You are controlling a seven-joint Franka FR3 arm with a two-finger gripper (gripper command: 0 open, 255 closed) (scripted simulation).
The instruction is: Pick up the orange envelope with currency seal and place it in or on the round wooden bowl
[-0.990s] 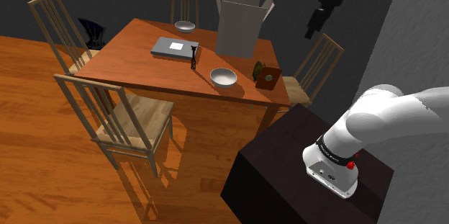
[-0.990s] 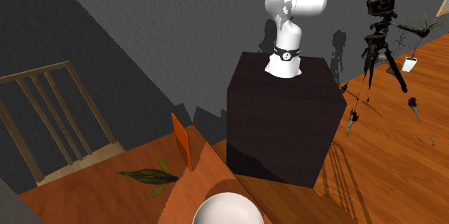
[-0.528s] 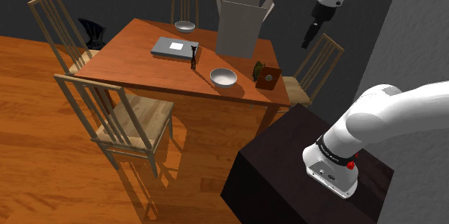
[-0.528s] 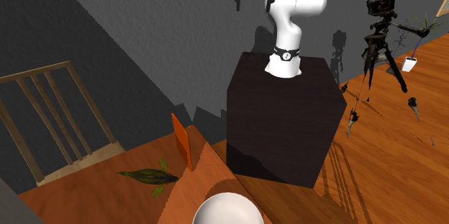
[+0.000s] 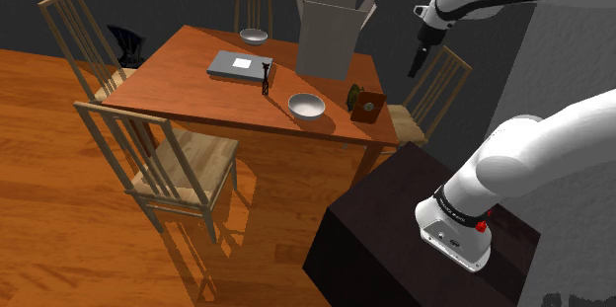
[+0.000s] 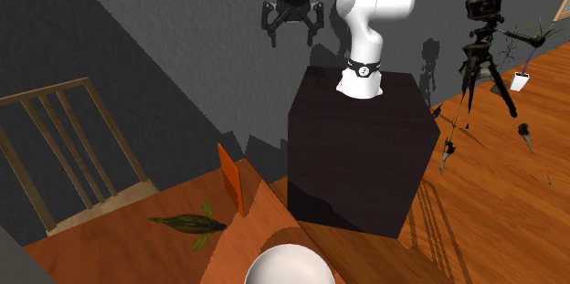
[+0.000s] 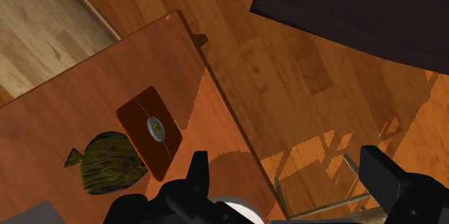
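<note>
the tool (image 6: 292, 36), open and empty, is pictured high beyond a corner of the table (image 5: 178, 68), near which the orange envelope (image 7: 150, 132) is stood on edge; it could be toppled floorward by a skewed approach.

A wooden table (image 5: 188, 98) bears an open cardboard box (image 5: 331, 34) at 2 o'clock from a flat grey book (image 5: 237, 64). A thin dark figure (image 5: 266, 78) stands at the book's 4 o'clock. Wooden chairs (image 5: 158, 162) ring the table.
</note>
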